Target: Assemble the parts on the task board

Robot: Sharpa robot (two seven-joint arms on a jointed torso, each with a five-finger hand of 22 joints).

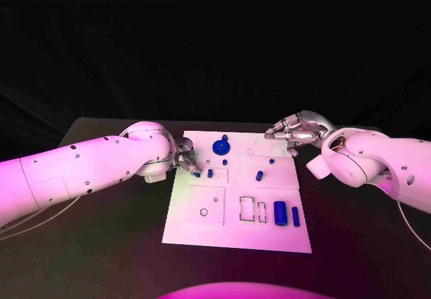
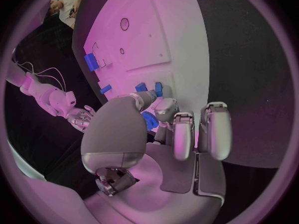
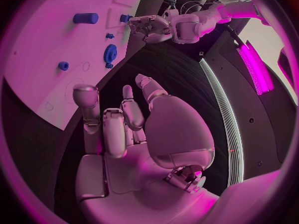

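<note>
Left hand (image 1: 184, 157) first: sits at the board's (image 1: 269, 233) ten o'clock edge and appears to pinch a small blue piece (image 2: 149, 120) between thumb and one finger, other fingers curled in alongside. Right hand (image 1: 292, 129) next: hovers off the one o'clock corner, fingers nearly closed, grasping nothing.

Risks, as judged from here:
- Could lose the piece. Looks tiny and smooth against broad metal fingertips, so a slight twist at the pinch might pop it out onto the black table (image 1: 108, 249).
- Could knock the two loose blue bits (image 1: 210, 173) lying just past the fingertips, toward three o'clock of the hand. Need only a low sweep of the curled fingers to be scattered.
- Could jam on entry if tilted. Cannot tell from these views which recess fits it.
- Could shift the whole board under a hard sideways push; looks like a thin, flat sheet with nothing seen pinning it down.

Materials and shapes: matte white board, smooth, cut with small round holes and dark-outlined rectangular slots (image 1: 246, 209) near six o'clock. Glossy blue plastic throughout: a toothed gear (image 1: 221, 147) at twelve o'clock, a stubby cylinder (image 1: 280, 213) and a slim bar (image 1: 296, 216) side by side at five o'clock, a short peg (image 1: 258, 175) near centre.
</note>
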